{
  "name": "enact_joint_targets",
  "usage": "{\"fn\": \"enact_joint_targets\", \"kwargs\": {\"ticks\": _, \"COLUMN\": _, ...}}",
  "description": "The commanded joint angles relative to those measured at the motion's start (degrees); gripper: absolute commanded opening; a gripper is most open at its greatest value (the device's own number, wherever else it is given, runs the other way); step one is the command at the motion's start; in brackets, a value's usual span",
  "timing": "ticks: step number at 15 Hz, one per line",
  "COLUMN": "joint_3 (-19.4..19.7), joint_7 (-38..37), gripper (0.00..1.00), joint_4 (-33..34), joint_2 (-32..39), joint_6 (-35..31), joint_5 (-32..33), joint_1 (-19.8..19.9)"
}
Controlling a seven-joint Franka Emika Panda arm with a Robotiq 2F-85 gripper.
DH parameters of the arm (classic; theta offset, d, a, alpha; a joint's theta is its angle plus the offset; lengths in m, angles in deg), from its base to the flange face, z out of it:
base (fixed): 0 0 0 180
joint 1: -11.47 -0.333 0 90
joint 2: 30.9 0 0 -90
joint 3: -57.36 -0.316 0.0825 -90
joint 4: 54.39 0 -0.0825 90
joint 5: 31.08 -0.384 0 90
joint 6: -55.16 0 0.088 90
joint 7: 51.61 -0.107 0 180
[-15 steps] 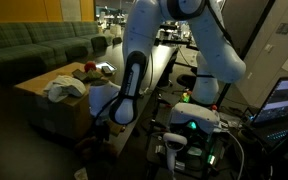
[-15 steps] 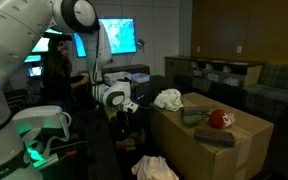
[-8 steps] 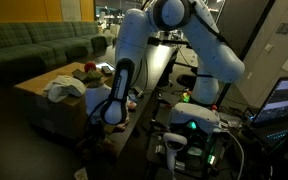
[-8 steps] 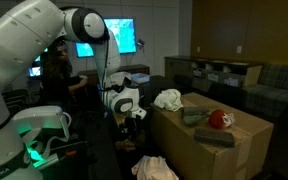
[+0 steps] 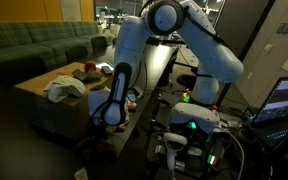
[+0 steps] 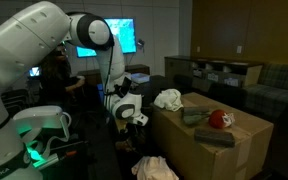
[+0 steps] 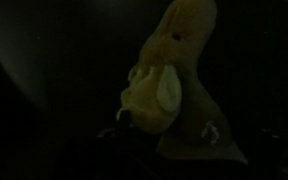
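My gripper [image 5: 103,124] hangs low at the end of the white arm, in the dark gap beside the cardboard box [image 5: 34,100]. It shows in both exterior views, close to the box's side [image 6: 131,126]. The wrist view is very dark. It shows a yellow plush toy [image 7: 166,70] with a pale ear right in front of the camera, lying on something dark. My fingers are open but not distinguishable in the dark, so I cannot tell whether they touch the toy.
On the cardboard box [image 6: 244,140] lie a white cloth [image 6: 167,98], two grey things [image 6: 194,115] and a red object [image 6: 219,119]. Another white cloth [image 6: 156,168] lies on the floor. A green couch [image 5: 34,45] stands behind, and the robot base with green lights [image 5: 192,125] is alongside.
The arm has folded downward and the gripper has sunk lower beside the cardboard box, moving closer to its side.
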Motion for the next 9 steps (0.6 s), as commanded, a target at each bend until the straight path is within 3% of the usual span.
{"fn": "enact_joint_targets", "kwargs": {"ticks": 1, "joint_3": -1.5, "joint_7": 1.9, "gripper": 1.0, "joint_4": 0.1, "joint_2": 1.2, "joint_6": -1.8, "joint_5": -2.0, "joint_1": 0.8}}
{"fn": "enact_joint_targets", "kwargs": {"ticks": 2, "joint_3": -1.6, "joint_7": 1.9, "gripper": 0.96, "joint_4": 0.0, "joint_2": 1.4, "joint_6": -2.0, "joint_5": -2.0, "joint_1": 0.8}}
{"fn": "enact_joint_targets", "kwargs": {"ticks": 4, "joint_3": -1.4, "joint_7": 1.7, "gripper": 0.71, "joint_4": -0.2, "joint_2": 1.9, "joint_6": -2.4, "joint_5": -2.0, "joint_1": 0.4}}
{"fn": "enact_joint_targets", "kwargs": {"ticks": 5, "joint_3": -1.5, "joint_7": 1.7, "gripper": 0.71, "joint_4": -0.3, "joint_2": 2.0, "joint_6": -2.4, "joint_5": -2.0, "joint_1": 0.5}}
{"fn": "enact_joint_targets", "kwargs": {"ticks": 9, "joint_3": -1.6, "joint_7": 1.7, "gripper": 0.4, "joint_4": -0.8, "joint_2": 2.1, "joint_6": -2.7, "joint_5": -2.3, "joint_1": 1.0}}
